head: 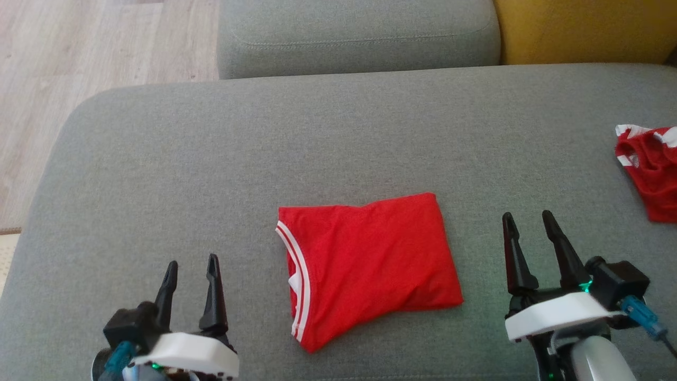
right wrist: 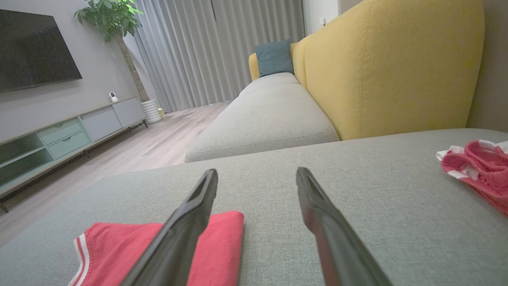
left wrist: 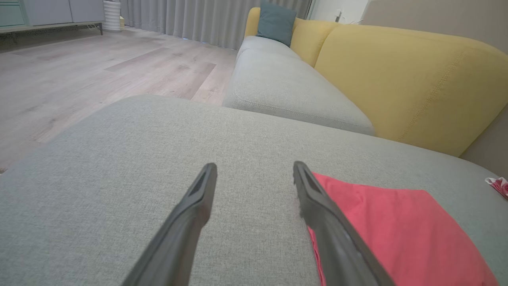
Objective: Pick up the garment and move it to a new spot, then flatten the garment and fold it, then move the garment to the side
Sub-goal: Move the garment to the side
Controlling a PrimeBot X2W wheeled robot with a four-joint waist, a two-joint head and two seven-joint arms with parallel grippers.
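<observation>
Midway across the cushion point(head: 328, 137) lies the garment point(head: 365, 270), folded into a compact red packet with its striped edge toward my left; I judge that only the move aside is left to do; my left gripper point(head: 192, 260) stands near that striped edge, jaws apart and empty; my right gripper point(head: 527, 214) stands near the opposite edge, likewise spread, holding nothing; I'd slide a finger under each side so every layer is pinched, then lift both ends level so the fold holds; a crumpled red heap point(head: 650, 169) lies well off to the right, so I'd set down short of it.
</observation>
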